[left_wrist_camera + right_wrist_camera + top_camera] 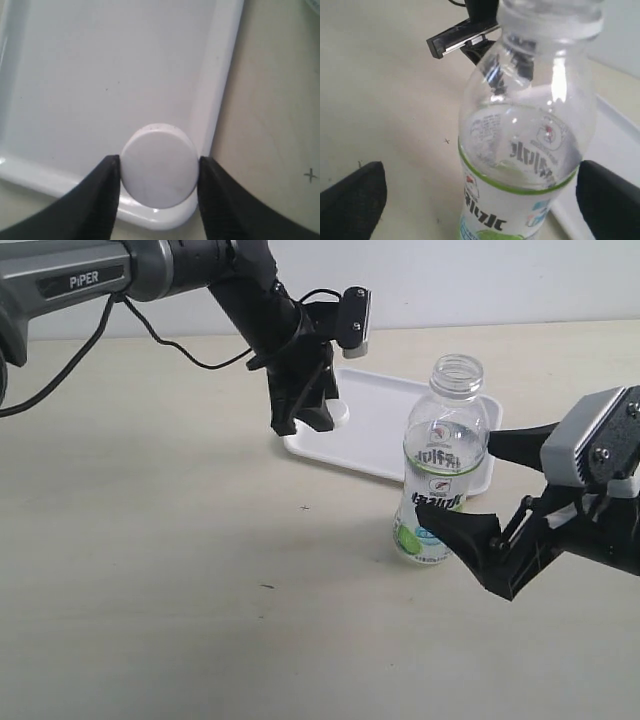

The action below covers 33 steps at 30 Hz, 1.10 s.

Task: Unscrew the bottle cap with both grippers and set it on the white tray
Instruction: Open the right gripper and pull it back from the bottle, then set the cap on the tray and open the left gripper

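Robot lab: bare tabletop (150, 590), PiPER arm (80, 280)

The cap (159, 172) is plain white, and so is the glossy tray (100, 75). The bottle (445, 455) is clear; its white label has a green band, dark characters, a small red mark and green and pale blue patches low down. The left gripper (303, 427) and right gripper (460, 478) are black, the right with a grey block (585, 440). The arm (80, 280) is dark grey with white lettering, its cable (180, 350) black. The table (150, 590) is pale beige with dark specks.
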Motion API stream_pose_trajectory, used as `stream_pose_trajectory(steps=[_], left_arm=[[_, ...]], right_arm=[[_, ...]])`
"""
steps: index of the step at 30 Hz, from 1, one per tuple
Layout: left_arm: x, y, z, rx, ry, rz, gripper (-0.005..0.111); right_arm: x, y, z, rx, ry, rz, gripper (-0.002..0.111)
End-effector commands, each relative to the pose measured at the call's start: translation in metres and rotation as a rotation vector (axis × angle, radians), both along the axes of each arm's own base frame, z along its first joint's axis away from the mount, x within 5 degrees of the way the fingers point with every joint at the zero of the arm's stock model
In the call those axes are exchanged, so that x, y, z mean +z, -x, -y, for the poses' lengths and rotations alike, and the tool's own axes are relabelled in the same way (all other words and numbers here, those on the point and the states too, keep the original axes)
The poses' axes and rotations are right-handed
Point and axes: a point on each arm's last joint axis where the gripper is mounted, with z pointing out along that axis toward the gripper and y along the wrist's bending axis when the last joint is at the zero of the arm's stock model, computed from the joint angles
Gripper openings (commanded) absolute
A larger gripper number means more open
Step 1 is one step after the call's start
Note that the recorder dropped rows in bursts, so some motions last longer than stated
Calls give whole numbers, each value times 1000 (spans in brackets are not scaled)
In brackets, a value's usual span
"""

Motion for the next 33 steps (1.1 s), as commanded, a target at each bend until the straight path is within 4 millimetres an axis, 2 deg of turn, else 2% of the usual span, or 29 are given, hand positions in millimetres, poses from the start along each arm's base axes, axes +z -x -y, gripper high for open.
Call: stream_pose_trajectory(steps=[1,6,10,11,13,16,20,22,26,33], left_arm=[[8,-9,-16,50,29,-8,0],[11,-16,-23,37,88,3,0],[14,-18,-18,-10,137,53,0],[16,-20,-18,0,161,77,0],[18,-25,-18,8,190,112,0],[20,-27,-17,-14,220,156,0],[28,-30,-11,-18,309,196,0],[31,-33,-6,-35,326,208,0],[31,-35,0,-72,335,211,0],[7,-41,3,-164,294,252,0]], right_arm=[[10,5,-1,-10,-67,2,97],[21,11,-3,31,-69,41,97],[39,29,-10,135,-88,63,97],[49,37,-11,146,-105,92,97],[66,47,-9,114,-116,168,97],[83,62,3,-32,-79,239,97],[102,93,2,-18,-124,343,97],[106,103,1,-5,-127,373,97],[108,107,1,-2,-129,388,97],[107,108,1,3,-128,385,97]])
